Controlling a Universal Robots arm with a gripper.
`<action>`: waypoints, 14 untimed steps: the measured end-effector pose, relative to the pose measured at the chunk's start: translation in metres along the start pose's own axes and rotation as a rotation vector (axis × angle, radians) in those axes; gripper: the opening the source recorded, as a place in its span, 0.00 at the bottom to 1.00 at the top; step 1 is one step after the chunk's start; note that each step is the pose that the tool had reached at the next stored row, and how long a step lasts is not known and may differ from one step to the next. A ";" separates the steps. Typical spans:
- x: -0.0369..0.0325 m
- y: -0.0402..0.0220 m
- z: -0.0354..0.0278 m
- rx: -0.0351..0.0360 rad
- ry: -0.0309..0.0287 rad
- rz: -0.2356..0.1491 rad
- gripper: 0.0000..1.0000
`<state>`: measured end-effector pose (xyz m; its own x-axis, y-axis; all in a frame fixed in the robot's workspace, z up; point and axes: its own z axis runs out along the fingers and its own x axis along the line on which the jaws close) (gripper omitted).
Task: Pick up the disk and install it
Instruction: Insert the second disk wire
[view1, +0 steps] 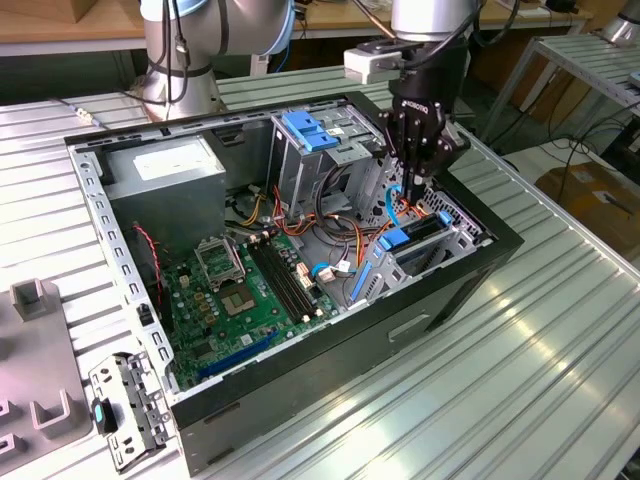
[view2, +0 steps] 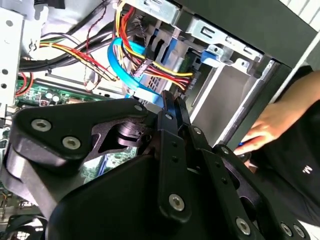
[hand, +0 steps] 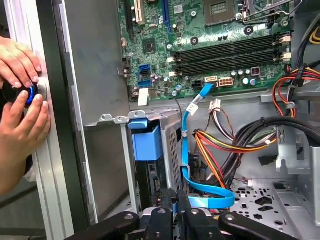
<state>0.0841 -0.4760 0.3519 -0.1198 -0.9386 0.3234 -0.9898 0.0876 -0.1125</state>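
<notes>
The disk (view1: 402, 241) stands on edge in the low metal drive cage (view1: 445, 250) at the case corner on the exterior view's right; its blue carrier frame shows at the top. In the first wrist view the blue frame end (hand: 147, 142) sits in the cage slot, with the dark drive edge below it. My black gripper (view1: 411, 186) hangs just above the cage and the cables beside the disk. Its fingers (hand: 170, 200) are closed on a light blue data cable (hand: 190, 150). In the second wrist view the fingertips (view2: 168, 102) nearly meet.
The open black case (view1: 480, 270) lies on a ribbed metal table (view1: 540, 370). Inside are a motherboard (view1: 250, 290), a power supply (view1: 165, 175) and a tall cage with a blue latch (view1: 310, 130). A person's hands (hand: 20, 85) rest on a blue-lit knob beside the case. A loose bracket (view1: 125, 405) lies near the front.
</notes>
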 end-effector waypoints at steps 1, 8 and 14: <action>0.0023 -0.0002 0.0011 0.0010 -0.0050 0.001 0.16; 0.0095 -0.0002 0.0040 0.0334 -0.0161 0.004 0.16; 0.0122 0.0079 0.0049 0.0392 -0.0534 -0.009 0.16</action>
<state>0.0752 -0.4884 0.3503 -0.1054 -0.9559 0.2741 -0.9869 0.0667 -0.1468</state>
